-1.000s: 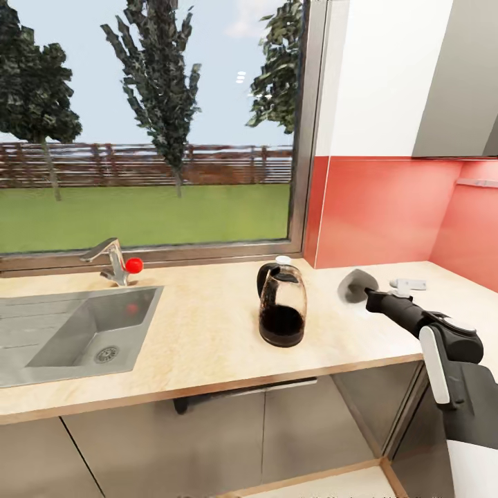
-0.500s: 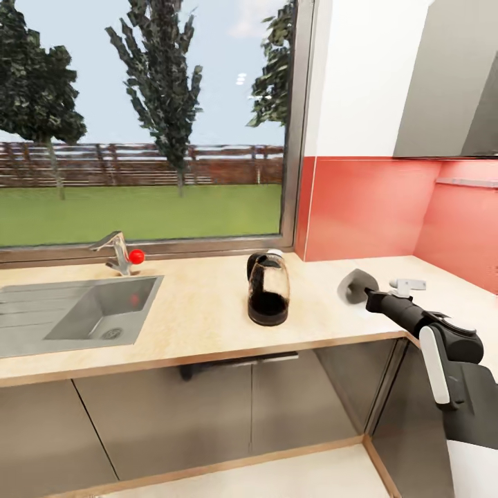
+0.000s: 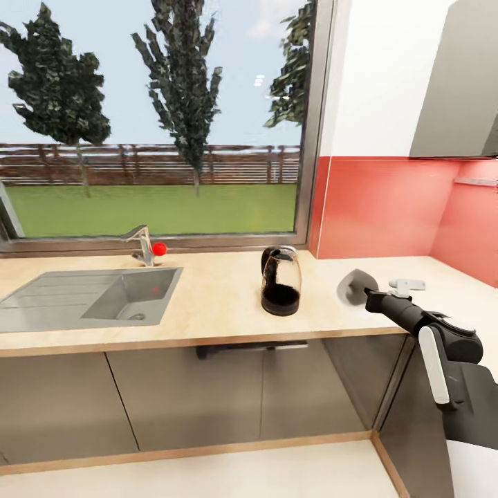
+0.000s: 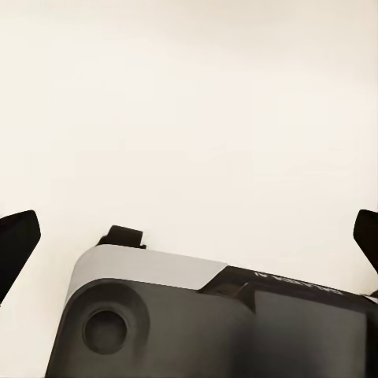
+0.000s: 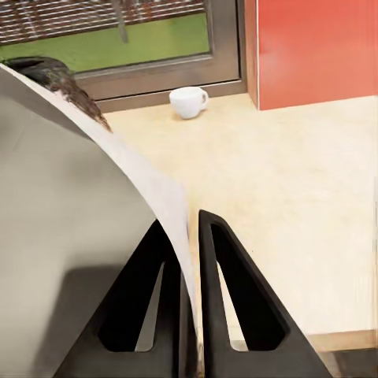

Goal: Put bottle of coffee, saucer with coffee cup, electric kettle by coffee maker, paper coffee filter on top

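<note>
We see the countertop (image 3: pixel 207 311) run from the sink (image 3: pixel 90 299) to the red corner wall, its wooden front edge bare, with open worktop on both sides of the electric kettle (image 3: pixel 281 281), which stands upright near the window. Our right gripper (image 3: pixel 370 299) pinches the paper coffee filter (image 3: pixel 354 285), a pale curved sheet, above the counter's right end. The small white coffee cup (image 5: pixel 187 101) sits by the window frame. Our left gripper's fingertips (image 4: pixel 17 240) stand wide apart
</note>
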Motion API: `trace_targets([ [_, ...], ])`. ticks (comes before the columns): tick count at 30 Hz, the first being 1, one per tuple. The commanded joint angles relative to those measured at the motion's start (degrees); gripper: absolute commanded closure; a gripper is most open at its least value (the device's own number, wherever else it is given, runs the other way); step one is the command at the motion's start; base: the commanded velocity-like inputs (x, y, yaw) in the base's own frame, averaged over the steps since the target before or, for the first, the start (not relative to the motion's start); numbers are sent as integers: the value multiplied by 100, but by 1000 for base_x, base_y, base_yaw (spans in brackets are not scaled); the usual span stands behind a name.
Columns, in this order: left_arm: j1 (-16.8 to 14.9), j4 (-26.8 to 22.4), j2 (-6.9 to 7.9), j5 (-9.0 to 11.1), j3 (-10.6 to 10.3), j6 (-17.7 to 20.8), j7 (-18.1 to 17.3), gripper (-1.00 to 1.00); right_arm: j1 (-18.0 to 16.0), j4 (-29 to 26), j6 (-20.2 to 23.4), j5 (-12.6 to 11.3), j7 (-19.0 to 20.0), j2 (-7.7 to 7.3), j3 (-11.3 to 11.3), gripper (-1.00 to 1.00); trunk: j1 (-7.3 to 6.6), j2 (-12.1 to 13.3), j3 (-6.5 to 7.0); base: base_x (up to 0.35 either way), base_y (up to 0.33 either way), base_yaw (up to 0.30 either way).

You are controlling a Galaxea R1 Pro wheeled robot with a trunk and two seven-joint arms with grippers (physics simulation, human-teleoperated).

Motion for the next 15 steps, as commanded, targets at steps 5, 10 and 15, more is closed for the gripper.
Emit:
trace_targets([
  [5,2,-9,-2,59,0,-4,-3,-100,-4,-4,41,-63,-2,2,-8,100,-3,-4,-6,-327,0,9],
  [10,2,-9,-2,59,0,-4,-3,-100,-4,-4,41,-63,-2,7,0,100,-3,-4,-6,-295,0,179],
  [15,2,-9,-2,59,0,-4,-3,-100,-4,-4,41,-69,-2,7,1,100,-3,-4,-6,-55,0,267],
])
